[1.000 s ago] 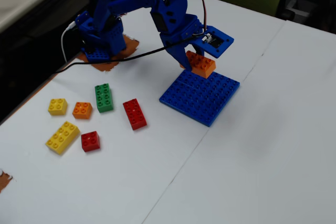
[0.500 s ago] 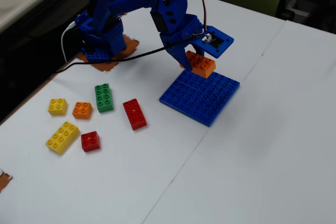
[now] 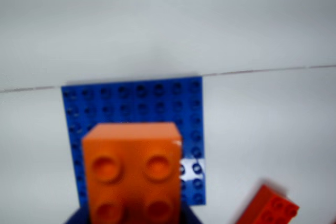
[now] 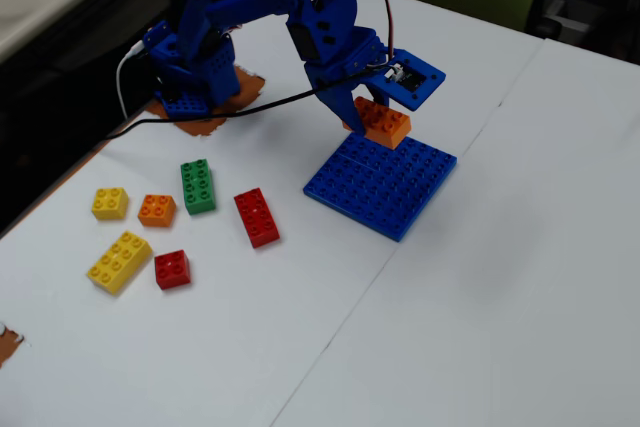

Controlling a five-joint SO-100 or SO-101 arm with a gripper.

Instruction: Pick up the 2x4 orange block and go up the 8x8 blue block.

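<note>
The orange plastic 2x4 studded brick [image 4: 382,122] is being held clamped in the blue two-finger gripper [image 4: 362,119], hanging at the far edge of the large flat blue plastic 8x8 studded plate [image 4: 381,183], right of centre in the fixed view. Nothing is changing from half a second ago: arm and brick are staying put, so placement seems paused. In the wrist view the brick [image 3: 132,176] is covering the plate [image 3: 134,106], a red plastic brick [image 3: 268,209] lying lower right.

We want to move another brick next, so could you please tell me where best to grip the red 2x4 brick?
Grip the red 2x4 brick across its two long sides at mid-length, coming from straight above. It lies flat, studs up, with bare table on both long sides, so the jaws should fit there.
</note>
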